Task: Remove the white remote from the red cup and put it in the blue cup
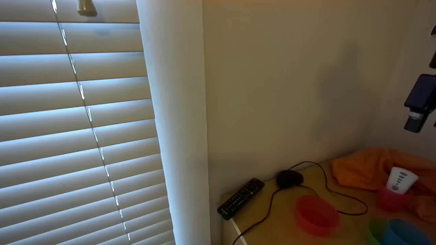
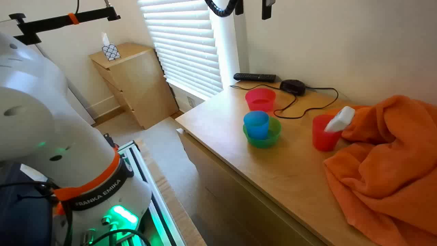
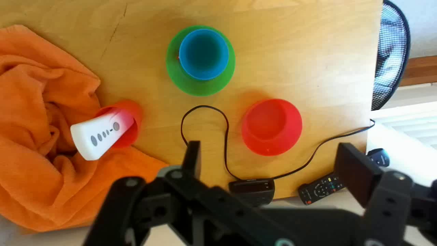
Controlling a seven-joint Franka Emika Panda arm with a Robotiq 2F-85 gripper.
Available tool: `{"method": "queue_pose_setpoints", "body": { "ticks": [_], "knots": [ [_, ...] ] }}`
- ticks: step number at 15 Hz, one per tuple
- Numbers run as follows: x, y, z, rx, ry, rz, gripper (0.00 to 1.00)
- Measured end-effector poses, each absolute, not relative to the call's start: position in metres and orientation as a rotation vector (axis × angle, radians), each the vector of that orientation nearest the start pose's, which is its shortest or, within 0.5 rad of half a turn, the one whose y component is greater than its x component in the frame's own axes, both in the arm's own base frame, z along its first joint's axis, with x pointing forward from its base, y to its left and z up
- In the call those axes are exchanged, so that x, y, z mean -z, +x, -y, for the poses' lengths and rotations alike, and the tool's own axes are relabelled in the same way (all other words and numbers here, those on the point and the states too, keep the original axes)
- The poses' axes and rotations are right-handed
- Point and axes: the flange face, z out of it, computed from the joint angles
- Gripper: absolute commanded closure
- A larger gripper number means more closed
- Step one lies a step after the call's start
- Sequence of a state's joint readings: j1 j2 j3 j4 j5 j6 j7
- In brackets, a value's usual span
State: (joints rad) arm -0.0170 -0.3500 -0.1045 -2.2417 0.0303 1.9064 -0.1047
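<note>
Hovering with end effector [image 3: 269, 159] spread and empty, high and aside from red cup [image 2: 322, 138], likely for clearance, with white remote [image 2: 341, 119] tilted inside it, probably rim-propped, and blue cup [image 2: 256, 128] in green bowl [image 2: 273, 136] near red cup.

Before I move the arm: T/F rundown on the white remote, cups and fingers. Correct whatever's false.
1. The white remote leans in the red cup. True.
2. It lies wholly below the rim. False: one end sticks out above it.
3. The blue cup stands in the green bowl. True.
4. The red cup shares that bowl. False: it stands apart, beside the orange cloth.
5. The fingers are open. True.
</note>
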Motion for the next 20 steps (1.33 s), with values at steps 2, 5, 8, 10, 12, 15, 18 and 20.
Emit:
{"method": "queue_pose_setpoints", "body": {
  "ticks": [2,5,8,10,12,15,18,20],
  "knots": [
    [-0.509,0.446,0.056,0.031,-3.079,-0.032,0.0],
    [-0.509,0.446,0.056,0.032,-3.079,-0.032,0.0],
    [-0.505,0.447,0.067,0.019,-3.073,-0.119,0.0],
    [-0.491,0.447,0.103,-0.026,-3.053,-0.269,0.0],
    [-0.466,0.441,0.156,-0.093,-3.016,-0.436,0.0],
    [-0.425,0.429,0.228,-0.144,-2.941,-0.683,0.0],
    [-0.39,0.433,0.271,-0.17,-2.866,-0.812,0.0],
    [-0.368,0.445,0.281,-0.224,-2.879,-0.764,0.0]
  ]
}}
